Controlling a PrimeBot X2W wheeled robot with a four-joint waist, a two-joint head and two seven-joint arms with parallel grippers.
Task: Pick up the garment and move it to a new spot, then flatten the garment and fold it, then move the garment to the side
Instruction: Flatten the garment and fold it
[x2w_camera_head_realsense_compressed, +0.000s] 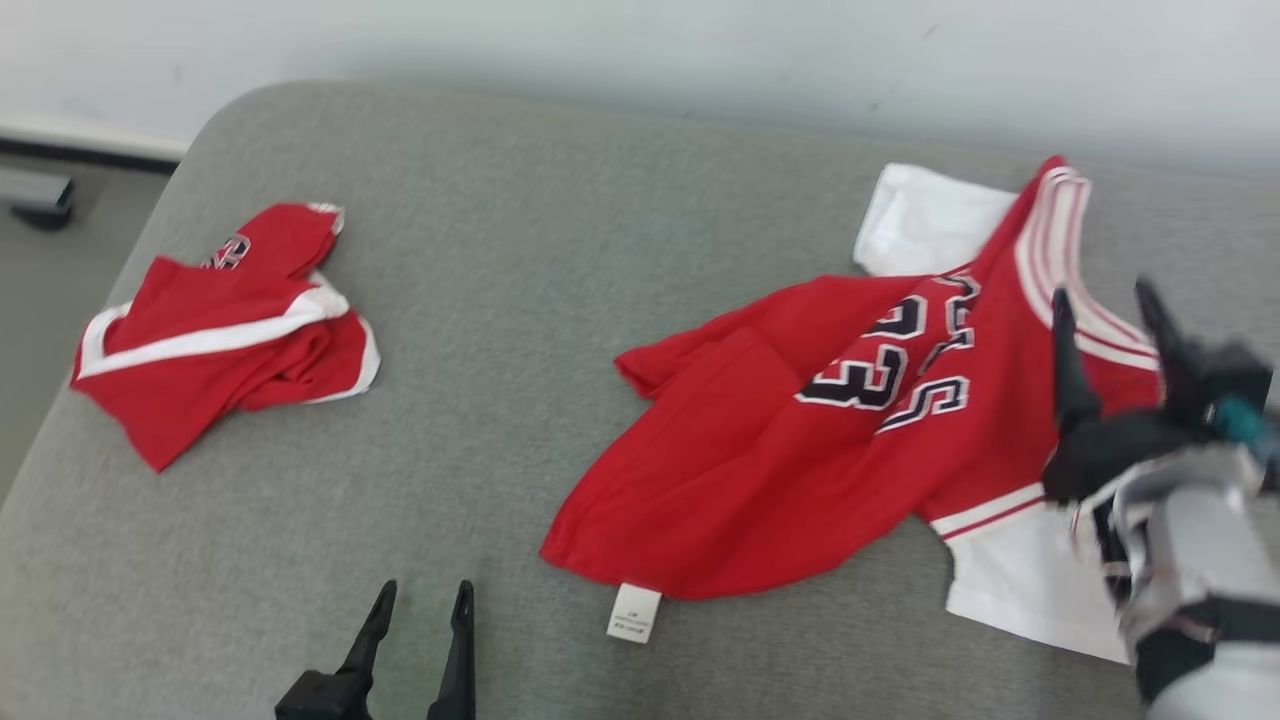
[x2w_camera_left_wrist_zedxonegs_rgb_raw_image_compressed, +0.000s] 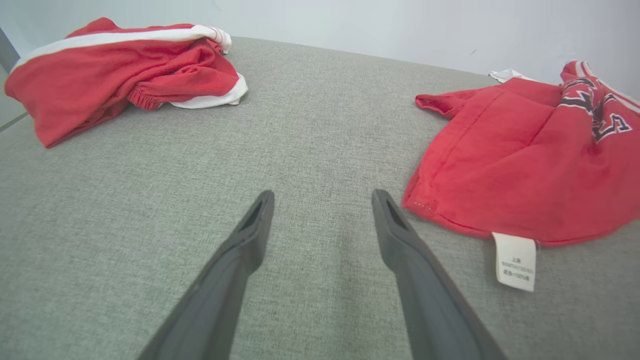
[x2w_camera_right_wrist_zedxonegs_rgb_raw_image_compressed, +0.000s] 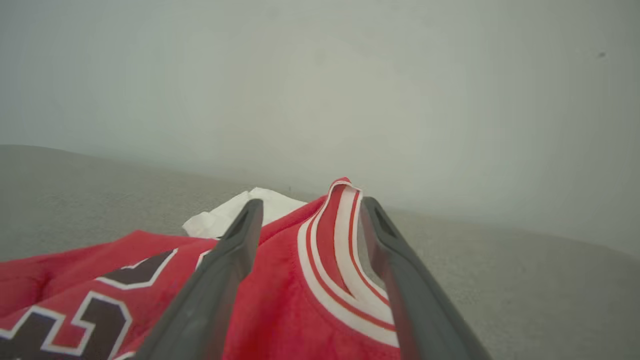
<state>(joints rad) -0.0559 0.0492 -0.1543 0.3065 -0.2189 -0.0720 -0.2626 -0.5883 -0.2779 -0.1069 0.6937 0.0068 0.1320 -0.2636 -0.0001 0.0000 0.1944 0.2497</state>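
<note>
The garment is a red jersey (x2w_camera_head_realsense_compressed: 780, 470) with black-and-white numbers, white sleeves and a striped collar. It lies crumpled on the right half of the grey cushion (x2w_camera_head_realsense_compressed: 560, 250), and its white label (x2w_camera_head_realsense_compressed: 634, 612) sticks out at the near hem. My right gripper (x2w_camera_head_realsense_compressed: 1102, 292) is open just above the jersey's collar end. In the right wrist view the striped collar trim (x2w_camera_right_wrist_zedxonegs_rgb_raw_image_compressed: 345, 280) rises between the spread fingers of that gripper (x2w_camera_right_wrist_zedxonegs_rgb_raw_image_compressed: 311, 201), which grip nothing. My left gripper (x2w_camera_head_realsense_compressed: 424, 588) is open near the front edge, left of the hem (x2w_camera_left_wrist_zedxonegs_rgb_raw_image_compressed: 525, 165), with bare cushion between its fingers (x2w_camera_left_wrist_zedxonegs_rgb_raw_image_compressed: 324, 194).
A second red garment with white trim (x2w_camera_head_realsense_compressed: 220, 320) lies bunched at the cushion's far left (x2w_camera_left_wrist_zedxonegs_rgb_raw_image_compressed: 115, 75). A pale wall runs behind the cushion. The cushion's left edge drops to the floor (x2w_camera_head_realsense_compressed: 60, 280). Bare grey fabric separates the two garments.
</note>
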